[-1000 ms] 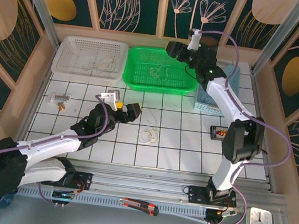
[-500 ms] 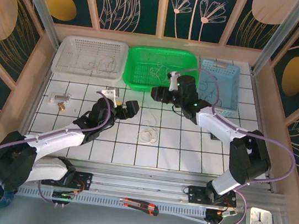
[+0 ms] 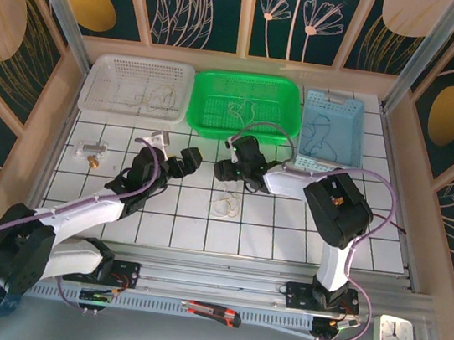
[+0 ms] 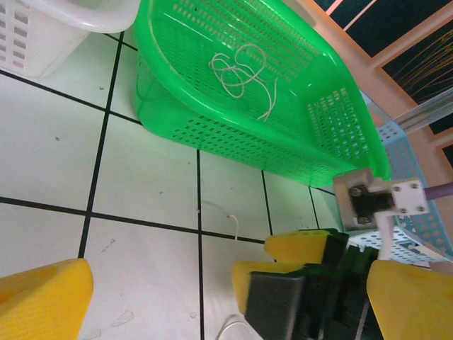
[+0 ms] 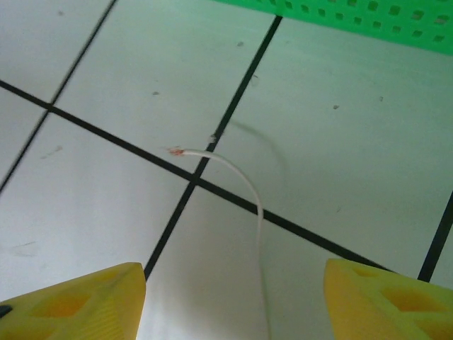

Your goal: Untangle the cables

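Observation:
A small clump of thin white cables (image 3: 224,204) lies on the tiled table. One white strand (image 5: 249,190) rises from it and runs between the yellow fingers (image 5: 85,301) of my right gripper (image 5: 233,283), which is open just above the tiles and not touching the strand. My right gripper (image 3: 225,170) sits just behind the clump. My left gripper (image 3: 186,160) is wide open beside it on the left, empty, and looks at the right gripper's fingers (image 4: 304,244) and the strand's bare end (image 4: 234,218). A loose white cable (image 4: 241,71) lies in the green basket (image 3: 204,120).
A white basket (image 3: 93,100) with tan cables stands at the back left. A blue basket (image 3: 349,111) with a dark cable is at the back right. A small brass part (image 3: 92,151) lies at the left. A box cutter (image 3: 211,312) and a clock (image 3: 396,335) rest off the near edge.
My right arm has swung from over the green basket down and left to the tiles behind the clump. My left gripper has shifted slightly back and left, still open.

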Available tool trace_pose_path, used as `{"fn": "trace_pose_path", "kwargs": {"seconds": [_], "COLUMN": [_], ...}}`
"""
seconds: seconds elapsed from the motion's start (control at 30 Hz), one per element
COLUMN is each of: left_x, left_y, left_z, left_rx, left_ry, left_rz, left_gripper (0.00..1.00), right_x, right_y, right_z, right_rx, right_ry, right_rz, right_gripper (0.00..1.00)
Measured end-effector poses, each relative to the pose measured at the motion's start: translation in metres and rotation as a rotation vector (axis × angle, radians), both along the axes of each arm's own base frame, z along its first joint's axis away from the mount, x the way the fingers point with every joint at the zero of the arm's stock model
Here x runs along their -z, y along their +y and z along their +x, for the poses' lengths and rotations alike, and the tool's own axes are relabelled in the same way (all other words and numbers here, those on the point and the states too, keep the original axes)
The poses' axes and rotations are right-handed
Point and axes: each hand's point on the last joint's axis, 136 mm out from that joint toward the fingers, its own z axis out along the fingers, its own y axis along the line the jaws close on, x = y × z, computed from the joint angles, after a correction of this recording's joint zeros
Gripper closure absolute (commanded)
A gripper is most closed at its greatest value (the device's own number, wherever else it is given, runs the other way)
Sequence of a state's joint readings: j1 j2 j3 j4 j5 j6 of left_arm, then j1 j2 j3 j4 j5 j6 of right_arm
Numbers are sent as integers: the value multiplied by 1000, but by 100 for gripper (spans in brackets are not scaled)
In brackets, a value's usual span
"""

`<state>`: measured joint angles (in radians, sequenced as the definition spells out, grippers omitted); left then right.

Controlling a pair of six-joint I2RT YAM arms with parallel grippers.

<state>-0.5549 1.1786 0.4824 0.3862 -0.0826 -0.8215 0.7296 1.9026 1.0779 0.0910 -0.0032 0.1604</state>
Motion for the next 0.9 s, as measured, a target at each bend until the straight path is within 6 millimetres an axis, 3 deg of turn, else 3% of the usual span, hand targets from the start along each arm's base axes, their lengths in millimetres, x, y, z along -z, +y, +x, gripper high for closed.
{"fn": "trace_pose_path", "kwargs": {"seconds": [0.2, 0.37, 0.47, 0.6, 0.8, 0.9], "left_x": [-2, -2, -3, -3, -5, -5], "left_y": [-1, 0, 0, 0, 1, 1], "left_z": [0, -1, -2, -2, -4, -4], "left_rx": [3, 3, 3, 4, 6, 6], "left_ry": [-3, -5, -9, -13, -20, -23], "left_rz": [-8, -9, -11, -15, -20, -21], "left_gripper": [1, 1, 1, 1, 1, 1], "right_x": [4, 11, 18, 17, 9, -20], "right_y": [4, 9, 12, 11, 12, 11], "right_z": [19, 31, 37, 42, 41, 37], "right_rx": [37, 44, 51, 61, 60, 56], "right_ry": [-51, -72, -78, -93, -104, -131], "right_rz": [-34, -52, -61, -66, -52, -17], "right_gripper": [32, 39, 60, 100, 100, 100]}}
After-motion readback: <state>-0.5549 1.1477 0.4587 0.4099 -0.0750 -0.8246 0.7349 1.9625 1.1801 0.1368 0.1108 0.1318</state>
